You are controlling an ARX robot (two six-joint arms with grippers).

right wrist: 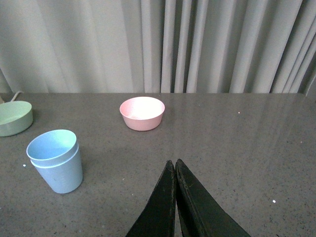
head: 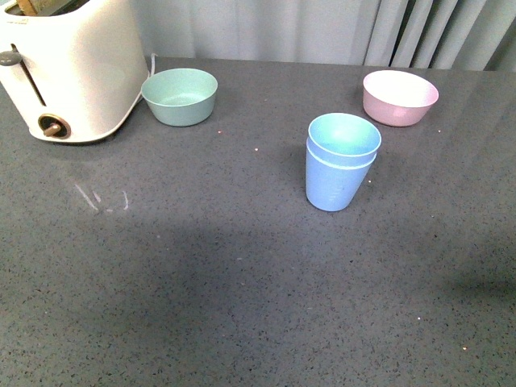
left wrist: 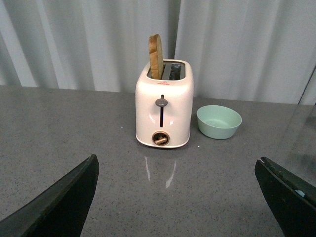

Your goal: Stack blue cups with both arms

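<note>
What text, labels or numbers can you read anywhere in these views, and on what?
No text is legible in any view.
Toaster: a small reddish mark under the slots, too small and blurred to read.
Stacked blue cups: faint embossed lines on the outer wall, no readable characters.
Mint green bowl and pink bowl: no markings visible.

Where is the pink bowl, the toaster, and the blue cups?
pink bowl (head: pixel 400 97): front view, on its outer side wall.
toaster (left wrist: pixel 164 106): left wrist view, on its front face.
blue cups (head: pixel 339 177): front view, on the outer cup's wall.
</note>
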